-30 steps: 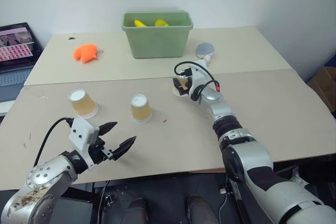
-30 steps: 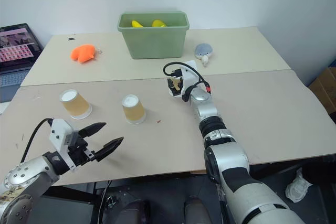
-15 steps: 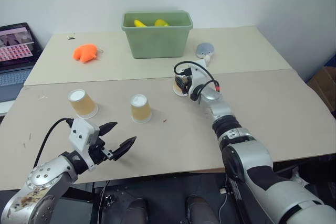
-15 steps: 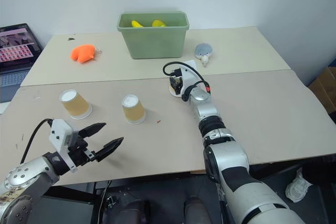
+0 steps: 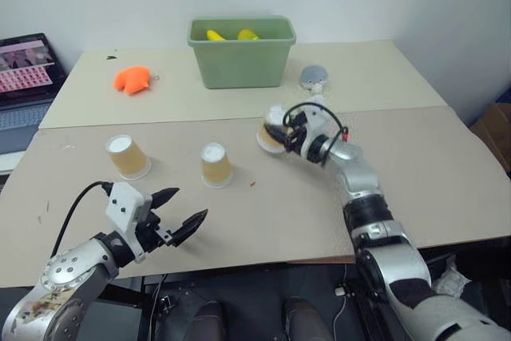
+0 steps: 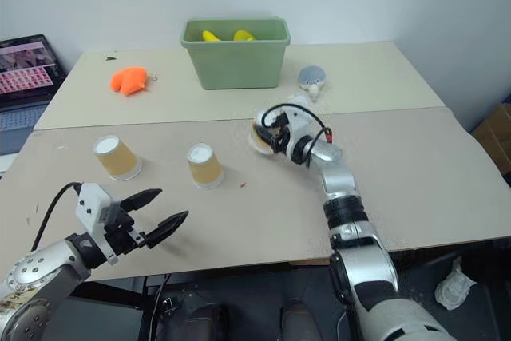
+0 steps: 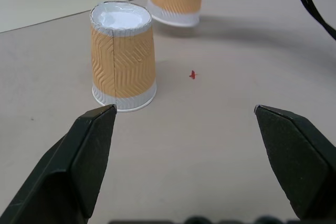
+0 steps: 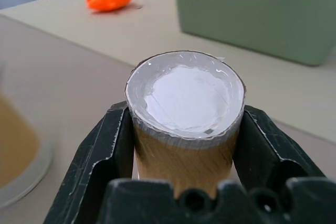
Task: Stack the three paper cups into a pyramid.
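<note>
Two paper cups stand upside down on the near table: the left cup (image 5: 126, 156) and the middle cup (image 5: 215, 164), also seen close up as the middle cup (image 7: 123, 56). The third cup (image 5: 270, 135) is tilted and just off the table, right of the middle one. My right gripper (image 5: 279, 132) is shut on it; in the right wrist view the black fingers (image 8: 107, 140) press both sides of the third cup (image 8: 185, 90). My left gripper (image 5: 192, 202) hovers low near the table's front edge, open and holding nothing, pointing at the middle cup.
A green bin (image 5: 242, 65) holding yellow items stands at the back centre. An orange plush toy (image 5: 132, 79) lies to its left and a grey object (image 5: 313, 77) to its right. A laptop (image 5: 28, 69) sits at the far left.
My right gripper has shut on the third cup and drawn it back toward me, tilting it off the table. The left arm has stayed still.
</note>
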`<action>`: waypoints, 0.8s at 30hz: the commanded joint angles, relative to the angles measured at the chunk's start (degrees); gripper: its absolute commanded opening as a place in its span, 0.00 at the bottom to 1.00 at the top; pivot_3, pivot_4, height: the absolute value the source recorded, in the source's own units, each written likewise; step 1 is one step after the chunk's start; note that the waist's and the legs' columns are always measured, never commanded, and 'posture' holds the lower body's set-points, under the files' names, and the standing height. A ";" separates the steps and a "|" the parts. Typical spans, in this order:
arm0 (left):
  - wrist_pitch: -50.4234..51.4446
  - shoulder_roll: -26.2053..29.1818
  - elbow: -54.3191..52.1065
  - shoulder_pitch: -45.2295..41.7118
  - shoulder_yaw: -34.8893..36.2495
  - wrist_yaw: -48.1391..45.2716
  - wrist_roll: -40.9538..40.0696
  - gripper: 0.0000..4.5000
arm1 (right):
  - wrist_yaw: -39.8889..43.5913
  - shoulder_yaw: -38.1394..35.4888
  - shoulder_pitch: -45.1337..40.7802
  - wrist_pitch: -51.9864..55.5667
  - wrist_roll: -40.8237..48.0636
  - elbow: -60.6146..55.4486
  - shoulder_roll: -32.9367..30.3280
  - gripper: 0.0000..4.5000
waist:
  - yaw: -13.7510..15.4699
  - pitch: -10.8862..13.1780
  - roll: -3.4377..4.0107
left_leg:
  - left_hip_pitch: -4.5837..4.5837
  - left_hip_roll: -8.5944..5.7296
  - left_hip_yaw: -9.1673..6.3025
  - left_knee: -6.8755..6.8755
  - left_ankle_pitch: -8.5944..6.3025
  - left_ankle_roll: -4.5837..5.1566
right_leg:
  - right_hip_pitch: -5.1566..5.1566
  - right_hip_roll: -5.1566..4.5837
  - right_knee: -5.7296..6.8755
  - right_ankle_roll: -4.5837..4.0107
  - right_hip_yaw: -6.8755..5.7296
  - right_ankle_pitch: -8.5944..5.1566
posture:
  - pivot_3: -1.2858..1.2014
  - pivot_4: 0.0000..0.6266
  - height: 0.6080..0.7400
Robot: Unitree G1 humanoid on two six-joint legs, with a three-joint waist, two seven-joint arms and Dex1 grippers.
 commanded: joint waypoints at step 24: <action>0.16 0.39 -2.65 -0.90 0.73 0.64 -1.18 1.00 | 5.65 5.97 -1.57 0.53 -0.08 1.52 5.06 0.54 | -0.05 0.00 -0.01 | 0.12 -0.01 0.02 0.00 0.00 -0.01 | 0.04 0.02 -0.01 -0.02 0.03 -0.02 | 0.52 0.24 0.94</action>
